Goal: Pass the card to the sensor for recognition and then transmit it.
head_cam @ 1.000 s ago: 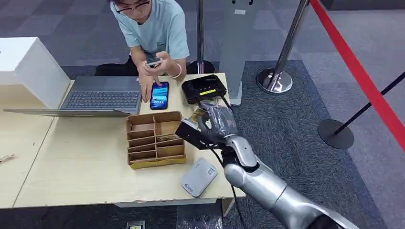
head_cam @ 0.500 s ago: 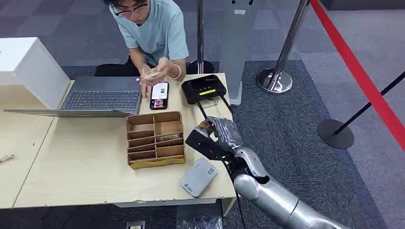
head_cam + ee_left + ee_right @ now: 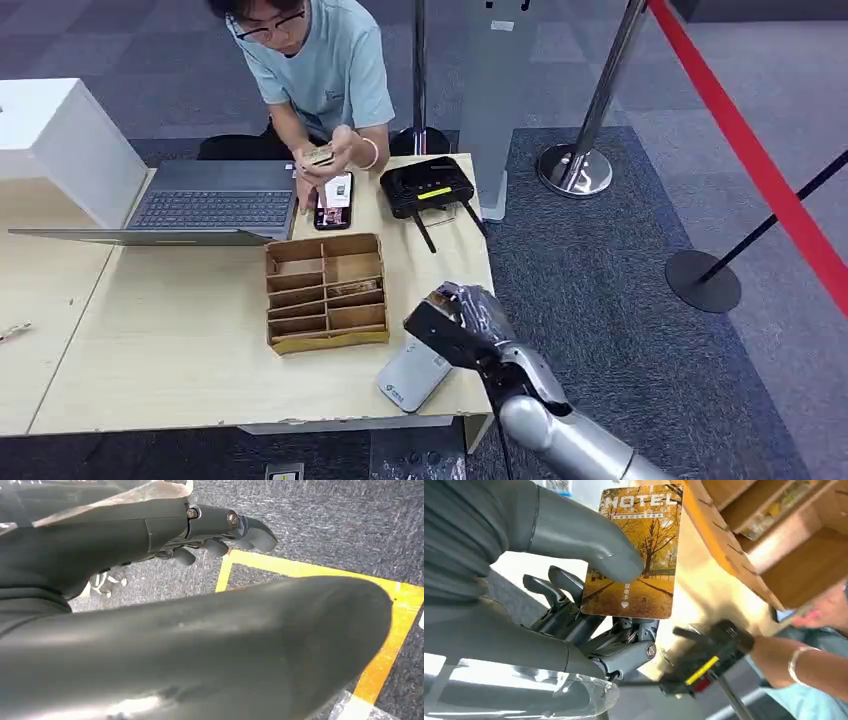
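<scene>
My right hand (image 3: pixel 462 320) hovers over the table's near right corner, just above and behind the grey flat card reader (image 3: pixel 415 372). It pinches a yellow HOTEL card (image 3: pixel 638 555) with an autumn-tree picture between the thumb (image 3: pixel 574 535) and the darker fingers (image 3: pixel 559 587). The card stands upright and faces the wrist camera. My left hand (image 3: pixel 210 527) hangs over dark carpet with yellow floor tape; its fingers are apart and hold nothing.
A cardboard organiser (image 3: pixel 325 292) sits mid-table, and a black box with antennas (image 3: pixel 428 186) stands behind it. A person (image 3: pixel 320 70) at the far edge holds a card over a phone (image 3: pixel 335 200). Laptop (image 3: pixel 215 208) and white box (image 3: pixel 60 140) occupy the left; stanchions stand on the right.
My right hand has carried the card from near the black box back toward the table's front edge, over the grey reader. The person still holds a card above the phone.
</scene>
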Tool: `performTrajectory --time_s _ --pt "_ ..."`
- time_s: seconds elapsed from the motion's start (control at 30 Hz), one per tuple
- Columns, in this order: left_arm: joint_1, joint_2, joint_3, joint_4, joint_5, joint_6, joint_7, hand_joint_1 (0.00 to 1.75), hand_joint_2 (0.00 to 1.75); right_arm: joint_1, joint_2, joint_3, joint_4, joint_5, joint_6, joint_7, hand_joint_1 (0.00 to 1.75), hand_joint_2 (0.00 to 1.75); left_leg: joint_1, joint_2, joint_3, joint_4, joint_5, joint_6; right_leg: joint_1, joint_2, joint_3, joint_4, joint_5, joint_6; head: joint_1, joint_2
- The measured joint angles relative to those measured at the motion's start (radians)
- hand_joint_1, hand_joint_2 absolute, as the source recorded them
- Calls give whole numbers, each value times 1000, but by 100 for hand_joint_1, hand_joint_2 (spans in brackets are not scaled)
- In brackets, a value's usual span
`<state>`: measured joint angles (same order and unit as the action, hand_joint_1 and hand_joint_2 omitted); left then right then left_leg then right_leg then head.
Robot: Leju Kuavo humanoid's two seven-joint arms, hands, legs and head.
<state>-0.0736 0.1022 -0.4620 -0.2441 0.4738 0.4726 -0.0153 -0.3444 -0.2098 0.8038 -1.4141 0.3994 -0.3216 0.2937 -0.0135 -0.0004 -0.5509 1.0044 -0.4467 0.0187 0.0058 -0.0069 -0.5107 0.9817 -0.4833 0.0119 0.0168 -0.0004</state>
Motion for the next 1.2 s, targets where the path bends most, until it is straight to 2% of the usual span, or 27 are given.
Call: performTrajectory --time_s 0.3,0.7,1.2 --pt "-1 0 -24 0 4 -3 6 0 0 58 5 -5 82 -39 -24 -38 175 175 0 0 0 0 0 0 0 0 0 0 0 0 0 0" --pt "-2 -2 -48 0 21 9 0 0 0 46 40 -6 229 -84 -29 -86 175 175 0 0 1 0 0 0 0 0 1 0 0 0 0 0" --pt "-2 -9 -53 0 32 7 -7 0 0 24 64 -7 295 -79 -53 -92 175 175 0 0 3 0 1 -1 0 0 2 0 0 -1 0 0"
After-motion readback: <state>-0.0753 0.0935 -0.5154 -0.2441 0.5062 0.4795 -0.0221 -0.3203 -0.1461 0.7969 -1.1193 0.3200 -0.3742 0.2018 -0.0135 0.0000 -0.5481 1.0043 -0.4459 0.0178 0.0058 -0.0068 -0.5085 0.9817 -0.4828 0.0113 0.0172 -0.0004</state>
